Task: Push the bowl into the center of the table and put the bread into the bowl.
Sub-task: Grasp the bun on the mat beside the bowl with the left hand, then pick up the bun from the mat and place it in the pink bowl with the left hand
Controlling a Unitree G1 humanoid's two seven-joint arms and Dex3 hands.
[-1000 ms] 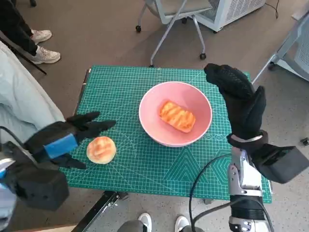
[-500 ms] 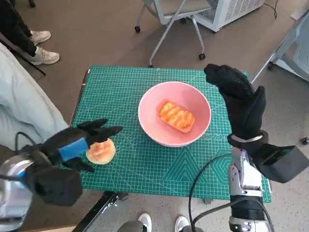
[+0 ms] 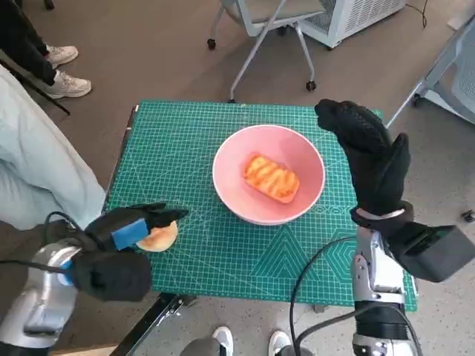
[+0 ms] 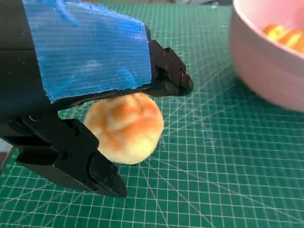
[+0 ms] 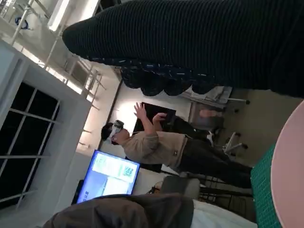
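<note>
Left robot hand (image 3: pixel 137 226), blue-taped, low over the near left part of the green worktop (image 3: pixel 185 141), fingers spread on either side of the round bread roll (image 3: pixel 159 237) without plainly closing on it; in the left wrist view one black finger (image 4: pixel 171 76) arching over the roll (image 4: pixel 126 126), another (image 4: pixel 78 161) down on the mat beside it; contact with the roll not clear. Roll resting on the mat, well apart from the bowl. Further right, pink bowl (image 3: pixel 226 185) near the middle of the worktop, holding an oblong grilled bread piece (image 3: pixel 271 178). Right of the bowl, right robot hand (image 3: pixel 367 156) in its black glove raised upright above the worktop's right side, open-palmed, holding nothing. Person (image 5: pixel 156 145) visible in the right wrist view, beside a lit screen (image 5: pixel 109 175).
</note>
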